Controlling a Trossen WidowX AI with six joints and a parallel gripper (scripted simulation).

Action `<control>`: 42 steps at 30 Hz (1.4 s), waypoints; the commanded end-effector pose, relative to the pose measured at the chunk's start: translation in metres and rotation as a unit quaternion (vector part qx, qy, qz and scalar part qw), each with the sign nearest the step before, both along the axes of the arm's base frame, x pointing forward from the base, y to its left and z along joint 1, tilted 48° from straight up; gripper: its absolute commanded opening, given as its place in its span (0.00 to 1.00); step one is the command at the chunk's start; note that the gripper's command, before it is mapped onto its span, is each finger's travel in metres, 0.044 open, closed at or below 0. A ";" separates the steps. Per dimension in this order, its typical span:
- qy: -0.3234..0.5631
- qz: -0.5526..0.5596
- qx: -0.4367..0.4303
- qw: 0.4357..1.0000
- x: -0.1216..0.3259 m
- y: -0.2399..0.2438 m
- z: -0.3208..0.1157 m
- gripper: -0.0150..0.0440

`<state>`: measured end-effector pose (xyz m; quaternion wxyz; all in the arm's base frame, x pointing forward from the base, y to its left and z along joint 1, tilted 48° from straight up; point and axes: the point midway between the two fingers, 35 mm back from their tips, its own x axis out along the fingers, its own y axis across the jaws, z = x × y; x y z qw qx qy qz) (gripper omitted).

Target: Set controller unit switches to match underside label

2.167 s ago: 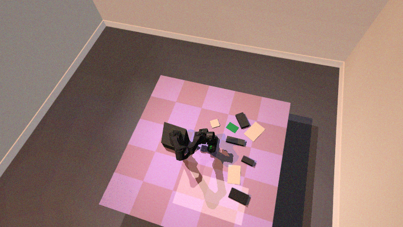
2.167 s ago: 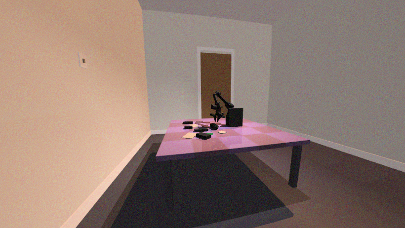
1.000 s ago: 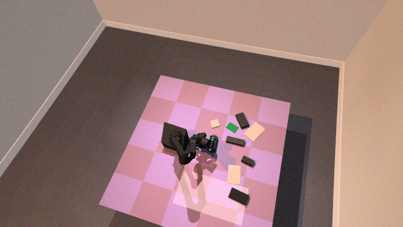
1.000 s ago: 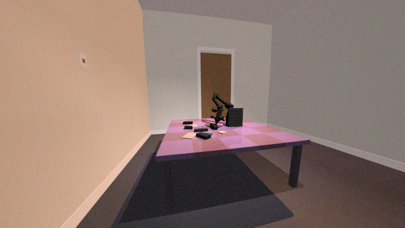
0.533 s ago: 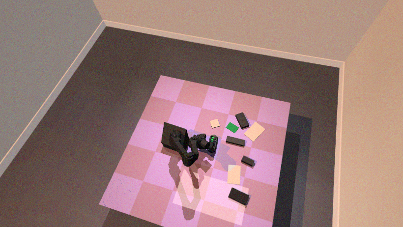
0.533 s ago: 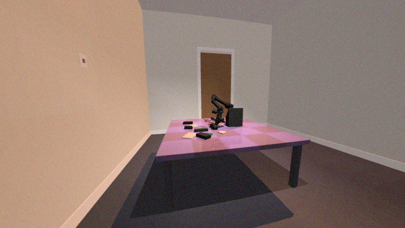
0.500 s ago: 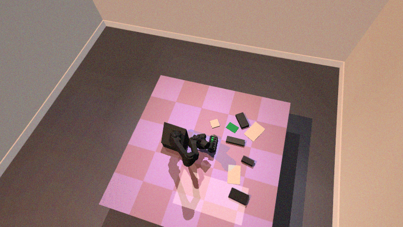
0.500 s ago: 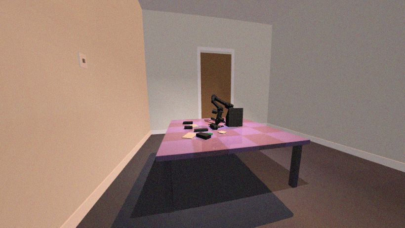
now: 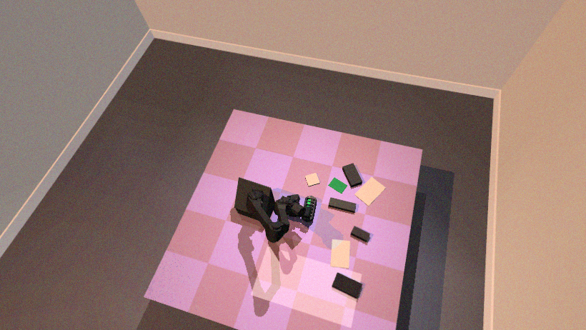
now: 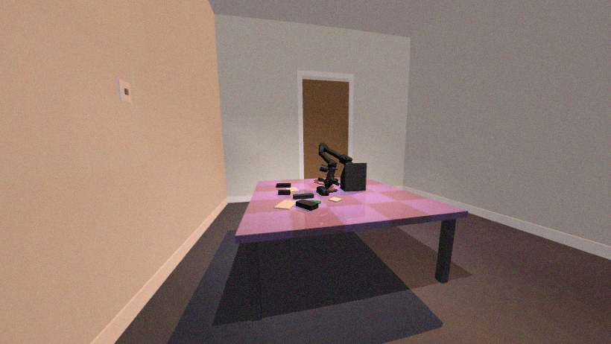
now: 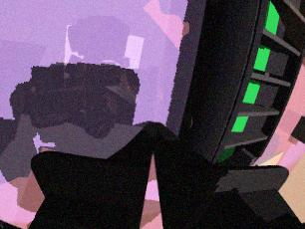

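Note:
The dark grey controller unit [image 9: 310,208] [image 10: 322,190] [image 11: 219,85] stands close in front of the arm. In the wrist view its long side wall faces the camera and its switch face is turned to the right; I cannot tell whether it is tilted. Several switches show bright green ends there, and the lowest one visible is dark green. The numbers, the rest of the row and the underside label are not visible. My gripper [image 11: 153,127] is shut and empty, low beside the unit's long side. I cannot tell whether the fingertips touch it.
Black modules [image 9: 342,204] [image 9: 351,175] [image 9: 360,233] [image 9: 347,286], a green board [image 9: 337,185] and beige plates [image 9: 312,179] [image 9: 370,191] [image 9: 340,253] lie beyond the unit on the checkered bench [image 9: 279,135]. A large black box [image 9: 242,194] [image 10: 355,177] stands at the arm's base.

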<state>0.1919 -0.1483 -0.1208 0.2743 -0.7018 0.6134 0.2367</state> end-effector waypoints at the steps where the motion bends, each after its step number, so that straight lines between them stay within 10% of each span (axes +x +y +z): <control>1: -0.001 0.002 0.001 1.000 0.003 0.000 -0.001 0.25; 42: -0.002 0.002 0.001 1.000 0.033 -0.004 -0.005 0.25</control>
